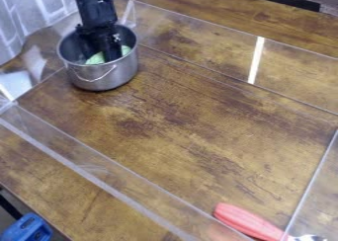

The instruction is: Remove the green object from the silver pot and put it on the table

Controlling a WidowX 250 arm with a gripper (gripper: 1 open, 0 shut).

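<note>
The green object [101,57] is seen inside the silver pot [99,65], which stands on the table [199,117] near its far left corner. The black hand [99,41] is lowered from above into the mouth of the pot, with its lower end reaching down among the green material, so that green shows on either side of it. Whether the fingers are closed on the green object or only resting against it cannot be told, since the tips are hidden by the pot's rim and by the dark body of the hand itself; how far the hand is parted cannot be judged either. The pot is upright, and its shiny side is turned toward the camera. Just left of the pot, a low clear acrylic wall [79,161] is seen running along the table's edge, and similar clear walls border the other sides. Well apart from the pot, at the near right corner, a red-orange handled item [248,222] lies on the wood. A broad stretch of worn, dark brown wood grain lies between the pot and that item, and the clear wall on the far side carries a bright streak of reflected light toward the right. A small blue shape [20,229] is visible beyond the table's near left edge.
</note>
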